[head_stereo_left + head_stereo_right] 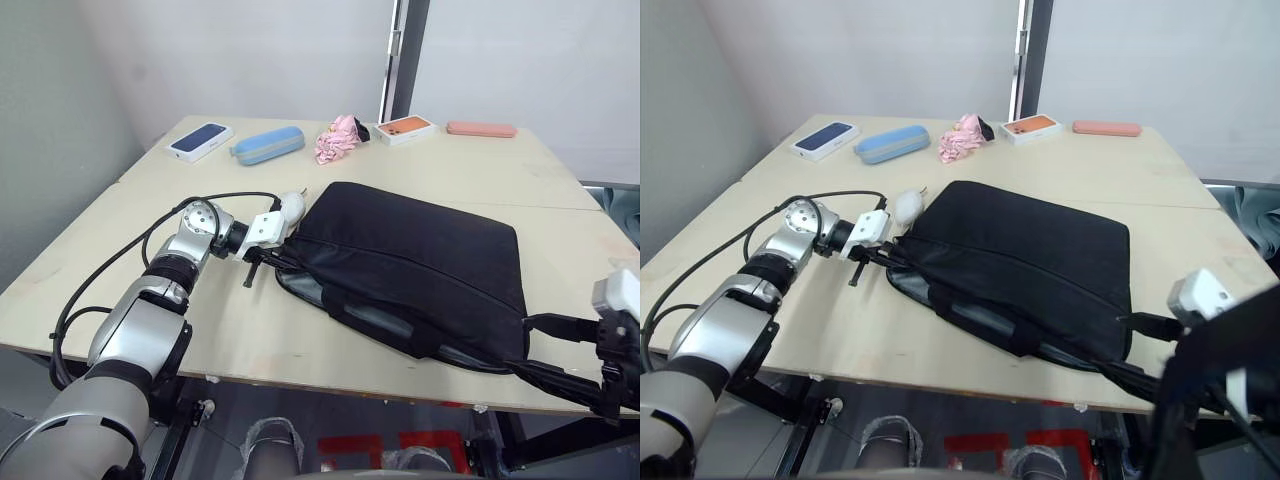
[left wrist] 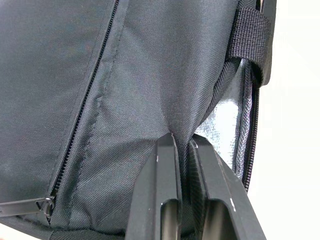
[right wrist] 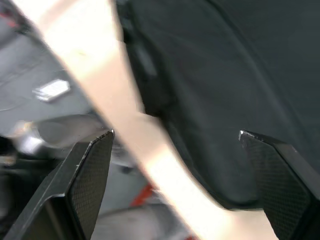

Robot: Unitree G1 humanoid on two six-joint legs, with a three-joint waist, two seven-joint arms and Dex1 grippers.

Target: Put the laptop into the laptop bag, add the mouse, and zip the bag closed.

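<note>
The black laptop bag (image 1: 420, 250) lies flat in the middle of the table, its long near edge unzipped. A silver-grey strip (image 1: 385, 322) shows inside that opening and looks like the laptop. My left gripper (image 1: 280, 257) is at the bag's left corner, shut on a fold of the bag's fabric (image 2: 150, 115) beside the zipper. My right gripper (image 1: 525, 345) is at the bag's near right corner by the table edge. Its fingers (image 3: 90, 160) stand wide open with nothing held. The mouse is just behind my left gripper.
The white rounded mouse (image 1: 290, 206) sits just behind my left gripper. Along the far edge lie a dark phone box (image 1: 200, 141), a blue case (image 1: 267, 144), pink cloth (image 1: 338, 138), an orange box (image 1: 405, 128) and a pink case (image 1: 481, 129).
</note>
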